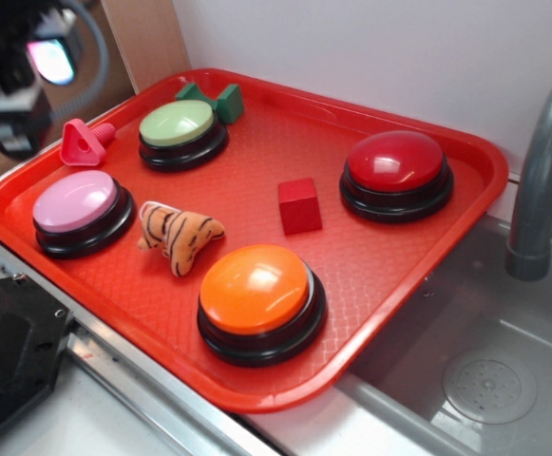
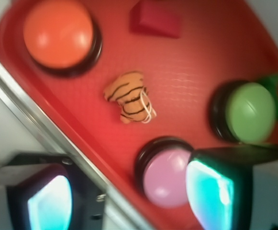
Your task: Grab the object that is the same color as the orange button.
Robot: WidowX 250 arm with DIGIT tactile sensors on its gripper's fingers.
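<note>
The object, a small orange plush tiger [image 1: 179, 235] with black stripes, lies on the red tray [image 1: 256, 161] between the pink button and the orange button [image 1: 256, 294]. In the wrist view the tiger [image 2: 129, 103] sits mid-frame, with the orange button [image 2: 58, 33] at the top left. My gripper [image 1: 19, 66] hangs blurred above the tray's far left corner, well apart from the tiger. In the wrist view the gripper [image 2: 129, 201] is open, its glowing fingers [image 2: 210, 194] spread wide with nothing between them, over the tray's edge by the pink button.
On the tray also stand a pink button [image 1: 78, 207], a green button [image 1: 180, 128] and a red button [image 1: 396, 171], plus a red cube [image 1: 299, 205], a pink triangular piece [image 1: 83, 142] and a green piece [image 1: 217, 98]. A grey faucet [image 1: 542, 171] and sink [image 1: 466, 370] lie to the right.
</note>
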